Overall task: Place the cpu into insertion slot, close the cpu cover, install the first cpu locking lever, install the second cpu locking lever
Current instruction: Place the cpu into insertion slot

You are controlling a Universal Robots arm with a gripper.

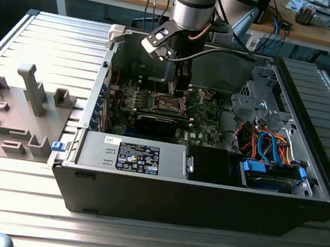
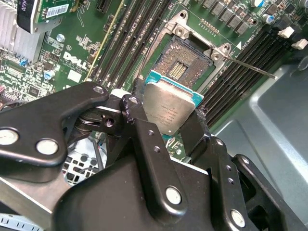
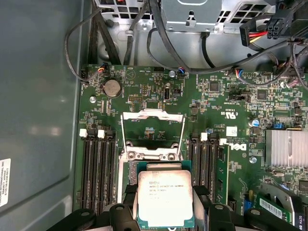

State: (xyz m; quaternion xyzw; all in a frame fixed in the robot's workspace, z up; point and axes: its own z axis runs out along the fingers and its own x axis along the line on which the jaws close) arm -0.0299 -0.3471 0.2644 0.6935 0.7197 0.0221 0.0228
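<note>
Tool [image 2: 166, 120] w/ cpu [image 3: 165, 197] over insertion slot [image 2: 180, 65]

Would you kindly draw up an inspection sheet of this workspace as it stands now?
Surface: slatted metal table bearing an open computer case.
Job's things: cpu held above the empty slot; cover open.
Clutter: grey fixture beside the case.
Grippers: gripper shut on the cpu.
Cables: black cables; orange and blue cables.
Surroundings: cluttered benches behind.
</note>
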